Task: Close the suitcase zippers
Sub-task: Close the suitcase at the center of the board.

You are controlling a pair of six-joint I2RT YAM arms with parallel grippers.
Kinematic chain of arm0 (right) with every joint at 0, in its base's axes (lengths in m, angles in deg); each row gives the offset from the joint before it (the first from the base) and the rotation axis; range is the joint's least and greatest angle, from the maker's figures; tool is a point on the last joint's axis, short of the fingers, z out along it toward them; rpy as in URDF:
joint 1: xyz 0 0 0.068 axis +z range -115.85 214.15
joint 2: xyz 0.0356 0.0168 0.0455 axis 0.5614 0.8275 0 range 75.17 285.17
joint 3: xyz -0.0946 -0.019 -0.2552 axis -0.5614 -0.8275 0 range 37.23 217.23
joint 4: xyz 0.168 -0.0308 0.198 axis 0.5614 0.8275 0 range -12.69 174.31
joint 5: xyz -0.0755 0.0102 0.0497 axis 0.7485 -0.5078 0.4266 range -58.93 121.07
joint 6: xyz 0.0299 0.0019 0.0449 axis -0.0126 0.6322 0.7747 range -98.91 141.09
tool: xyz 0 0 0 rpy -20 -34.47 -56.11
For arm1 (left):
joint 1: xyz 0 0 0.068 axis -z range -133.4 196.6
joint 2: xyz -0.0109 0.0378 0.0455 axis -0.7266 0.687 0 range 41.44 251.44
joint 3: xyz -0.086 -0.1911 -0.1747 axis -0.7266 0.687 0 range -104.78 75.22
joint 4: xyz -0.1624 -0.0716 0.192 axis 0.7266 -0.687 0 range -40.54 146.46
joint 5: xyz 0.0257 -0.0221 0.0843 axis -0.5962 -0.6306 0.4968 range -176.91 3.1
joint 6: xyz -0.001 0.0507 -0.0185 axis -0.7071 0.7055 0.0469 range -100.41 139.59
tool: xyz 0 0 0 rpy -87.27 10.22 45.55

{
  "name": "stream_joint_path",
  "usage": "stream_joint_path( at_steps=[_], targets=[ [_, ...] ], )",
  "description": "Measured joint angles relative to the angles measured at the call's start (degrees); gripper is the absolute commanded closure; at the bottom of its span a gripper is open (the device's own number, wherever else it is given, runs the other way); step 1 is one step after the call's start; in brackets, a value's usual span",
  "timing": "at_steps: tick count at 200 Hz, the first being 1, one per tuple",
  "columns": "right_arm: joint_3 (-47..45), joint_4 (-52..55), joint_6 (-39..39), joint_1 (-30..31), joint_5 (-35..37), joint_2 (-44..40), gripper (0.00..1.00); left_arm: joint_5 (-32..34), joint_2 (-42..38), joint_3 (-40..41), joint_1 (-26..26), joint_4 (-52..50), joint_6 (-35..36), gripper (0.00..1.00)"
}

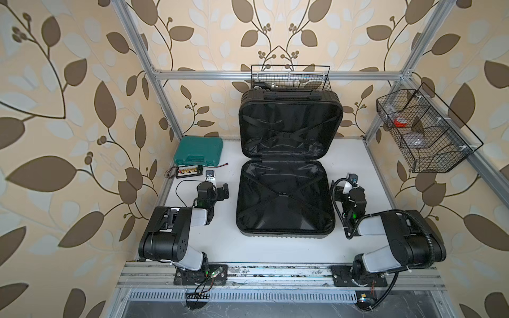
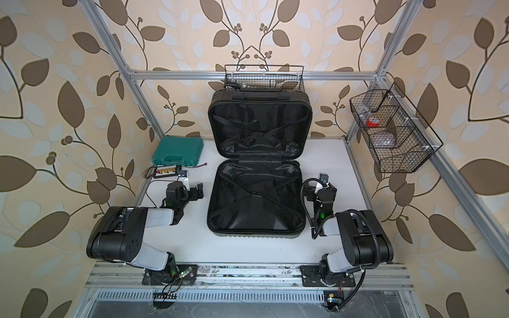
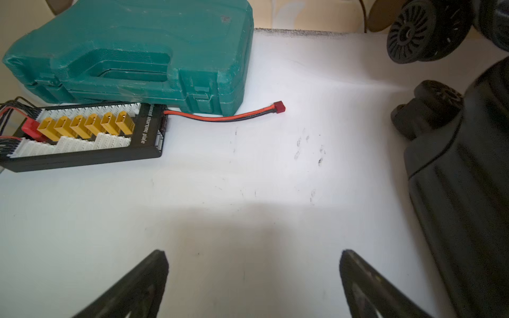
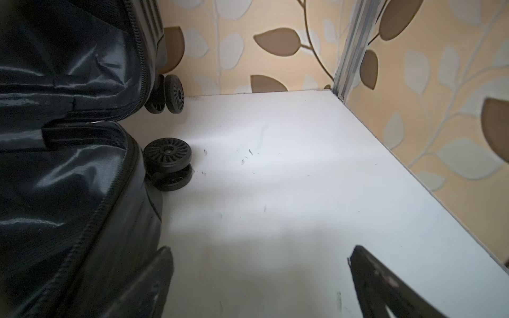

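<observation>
1. The large black hard-shell suitcase (image 1: 285,203) (image 2: 256,201) lies open in the middle of the white surface (image 1: 217,242). In both top views one half lies flat with its lining up, and the other stands upright from the hinge at the back.
2. Its thin black zippers (image 4: 102,209) run unjoined along the rims of both halves.
3. The left hand (image 3: 253,253) hangs over bare surface just left of the flat half, fingers apart and empty. The right hand (image 4: 261,249) hangs just right of that half, also spread wide and holding nothing.
4. A green plastic tool case (image 1: 199,150) sits in the far left corner, with a black charging board with yellow plugs (image 3: 82,132) just in front of it. A red-and-black lead (image 3: 220,118) runs from the board along the case's foot.
5. Black spinner wheels (image 4: 168,154) jut from the suitcase near the hinge, ahead of each hand.
6. A black wire basket (image 1: 290,75) hangs on the back rail, right behind the upright half's top edge. A second basket (image 1: 424,132) hangs on the right rail, well apart.
7. Where the zippers' pulls hang cannot be made out.
8. The top views hide most of the ribbed outer shell.
9. One finger (image 4: 154,275) of the right hand overlaps the shell in the wrist view, and contact cannot be told.
10. A red object (image 1: 399,121) in the second basket is too small to identify.
</observation>
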Motion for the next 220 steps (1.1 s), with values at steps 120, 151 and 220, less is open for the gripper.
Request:
stream_joint_path(
  at_steps=[120,151,220],
  targets=[
    [0.0,0.0,0.0,0.0,0.0,0.0,0.0,0.0,0.0,0.0,0.0,0.0,0.0,0.01],
    [0.0,-0.1,0.0,0.0,0.0,0.0,0.0,0.1,0.0,0.0,0.0,0.0,-0.1,0.01],
    [8.2,19.1,2.9,0.1,2.1,-14.2,0.0,9.5,-11.8,-16.9,0.0,-32.9,-12.1,0.01]
  ],
)
